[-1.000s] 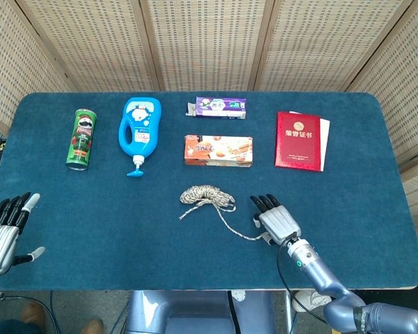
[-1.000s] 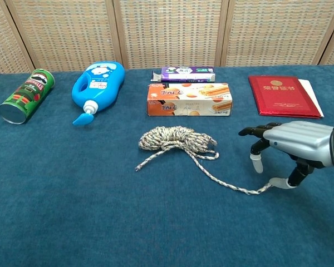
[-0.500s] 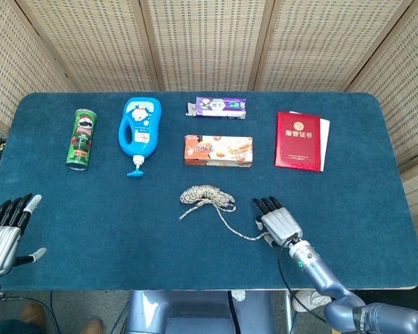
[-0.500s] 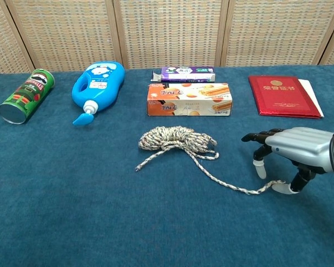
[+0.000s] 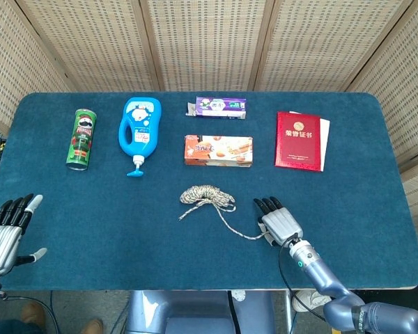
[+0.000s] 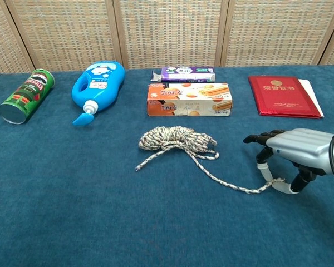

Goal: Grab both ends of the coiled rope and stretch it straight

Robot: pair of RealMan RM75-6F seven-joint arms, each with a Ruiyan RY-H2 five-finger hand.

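Rope (image 5: pixel 206 195): one — coiled
Can (image 5: pixel 81 138): one
Blue bottle (image 5: pixel 139 130): one
Boxes: two — purple (image 5: pixel 221 106), orange (image 5: pixel 218 150)
Red booklet (image 5: pixel 297 140): one
Robot hands: two — left (image 5: pixel 3 234), right (image 5: pixel 279 223)

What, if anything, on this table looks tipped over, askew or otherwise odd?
Two containers lie on their sides: the green Pringles can at far left and the blue pump bottle beside it. The rope is mostly coiled, one end trailing to the right hand. Nothing looks spilled or damaged.
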